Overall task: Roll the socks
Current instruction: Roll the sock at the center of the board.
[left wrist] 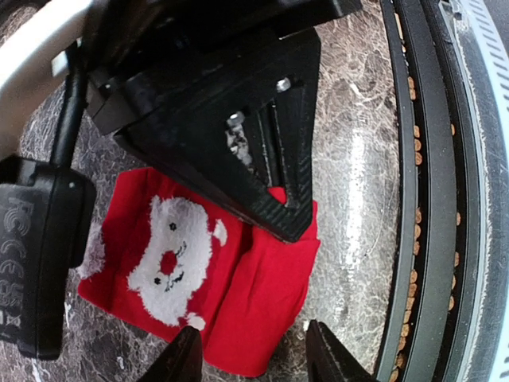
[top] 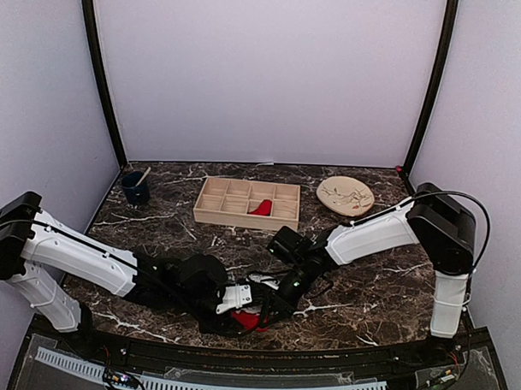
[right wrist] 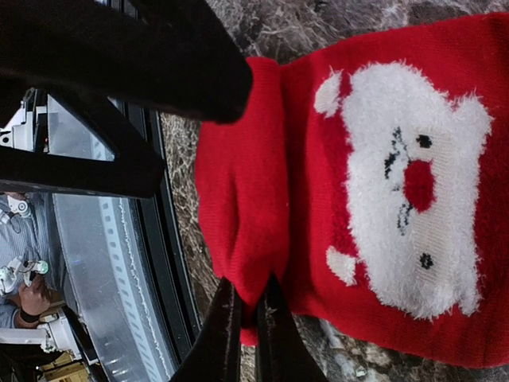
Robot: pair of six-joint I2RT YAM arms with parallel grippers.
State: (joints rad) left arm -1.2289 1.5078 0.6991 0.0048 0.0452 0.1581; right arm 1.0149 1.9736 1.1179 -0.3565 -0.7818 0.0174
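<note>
Santa sock (left wrist: 238, 294) lies flat on the tabletop (top: 368, 293), well in front of the wooden tray (top: 210, 217), and the second sock (top: 260, 208) sits inside the tray! Right hand (right wrist: 249, 288) is pinched together on the sock's folded end, while left hand (left wrist: 253, 342) stands apart, its fingers straddling that same fold and clamping nothing. The sock's long axis runs crosswise to the left hand, so the roll likely travels from the fold toward the Santa face.
</note>
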